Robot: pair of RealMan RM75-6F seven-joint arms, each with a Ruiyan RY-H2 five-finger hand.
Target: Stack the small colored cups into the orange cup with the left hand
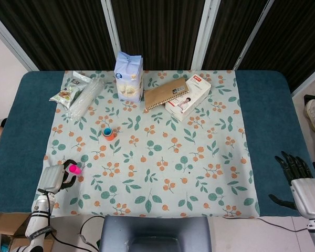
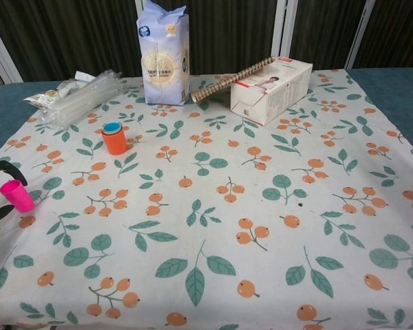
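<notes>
Robot hand [image 1: 56,178] around pink cup [image 1: 74,169]

- My left hand [image 1: 60,176], grey and black, holds a bright pink cup [image 2: 16,195].
- The orange cup [image 2: 114,141] shows a teal rim inside.
- The cloth [image 2: 213,206] is pale, printed with green leaves and orange berries.
- The table [image 1: 21,126] is dark teal.
- The bag [image 2: 162,53] is pale blue.

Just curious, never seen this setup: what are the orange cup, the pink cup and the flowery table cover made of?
Orange cup: probably plastic, smooth with an even, solid colour.
Pink cup: likely the same, bright and slightly glossy.
Table cover: looks like printed cloth, matte and faintly creased.
</notes>
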